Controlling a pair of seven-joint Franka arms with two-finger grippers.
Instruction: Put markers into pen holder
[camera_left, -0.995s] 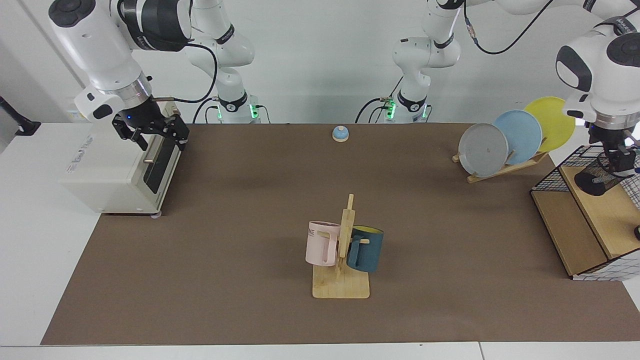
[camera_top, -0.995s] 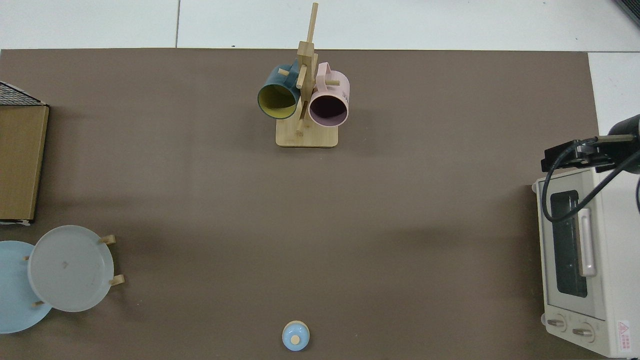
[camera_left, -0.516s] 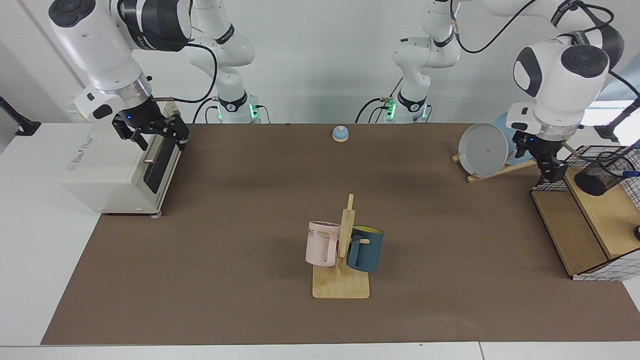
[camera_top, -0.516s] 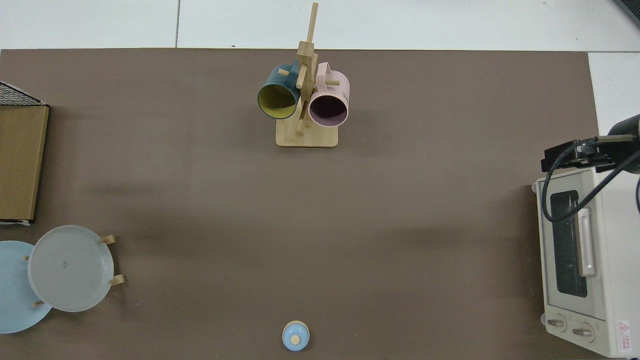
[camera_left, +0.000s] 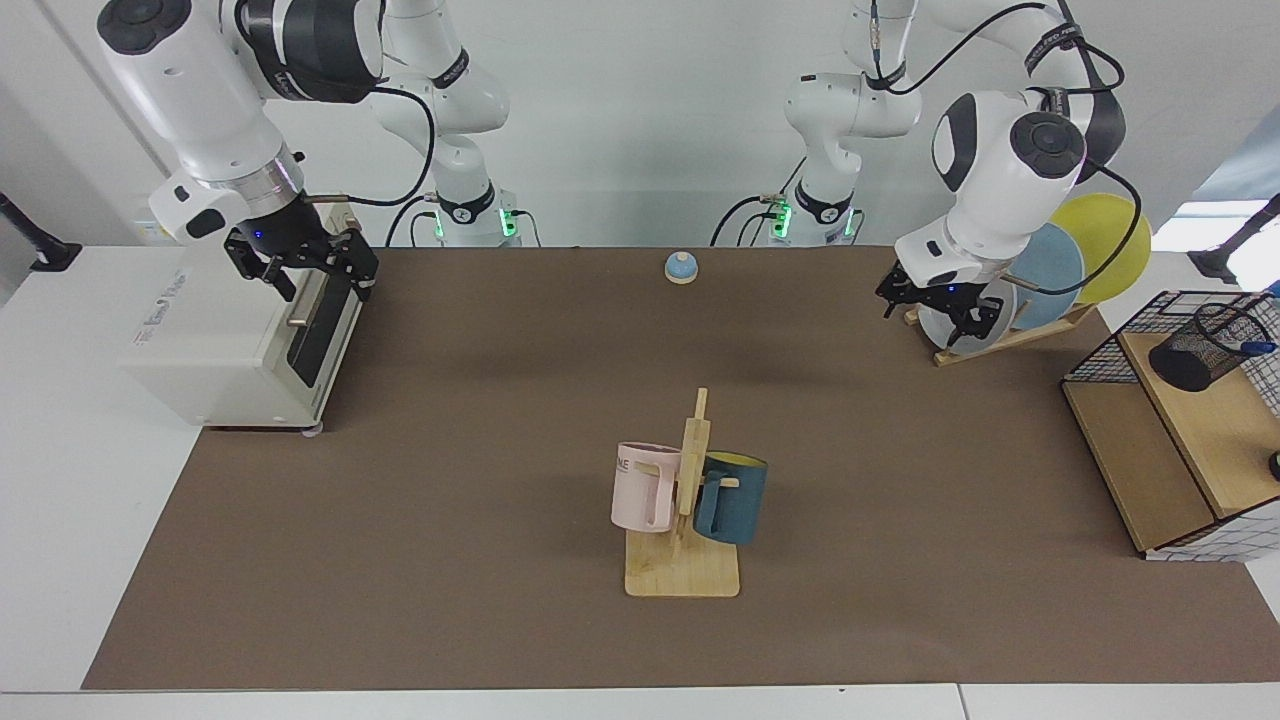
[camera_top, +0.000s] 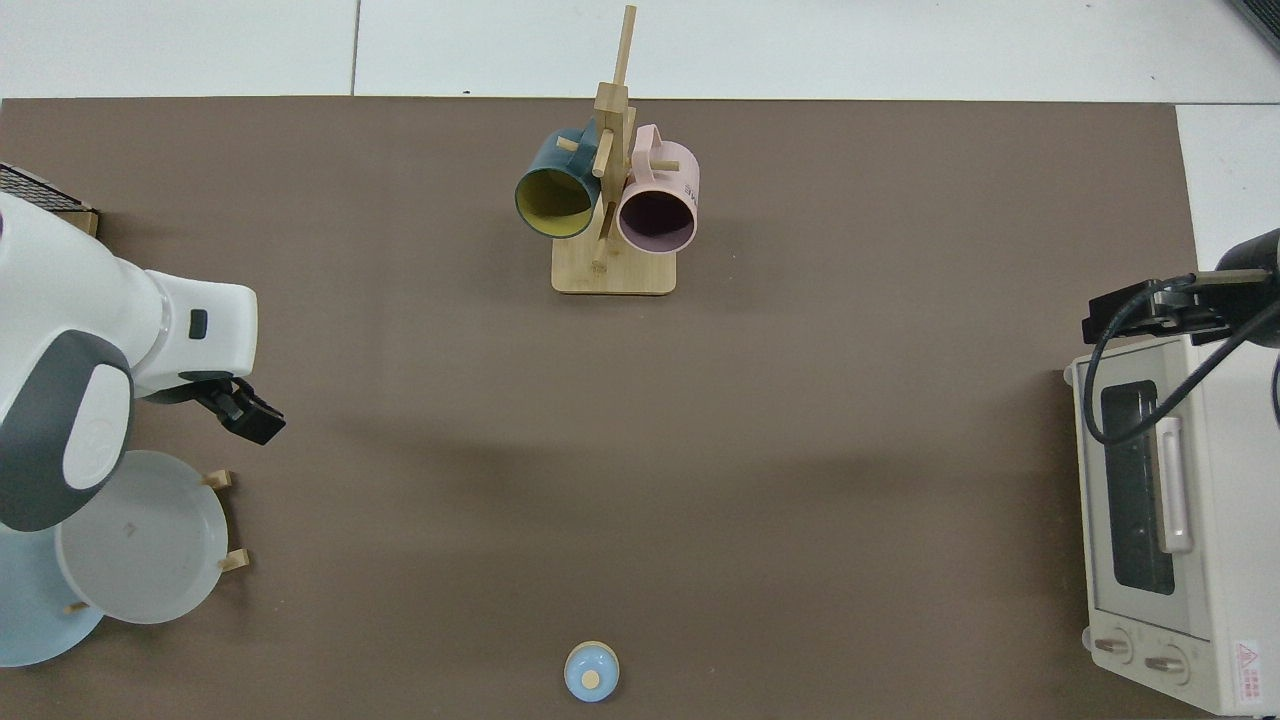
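Our left gripper (camera_left: 945, 312) hangs empty, fingers wide open, beside the grey plate (camera_left: 962, 318); our right gripper (camera_left: 305, 262) waits open over the white toaster oven (camera_left: 240, 340). The blue-capped white marker (camera_left: 1255, 348) leans from the black wire-mesh pen holder (camera_left: 1195, 352); a knock could tip both.

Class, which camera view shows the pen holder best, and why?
The facing view: the pen holder stands on the wire basket's wooden shelf, a marker poking from it. The top view does not show it.

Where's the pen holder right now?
In the facing view, the pen holder stands at far right on the wooden shelf inside the wire basket, a marker poking from it.
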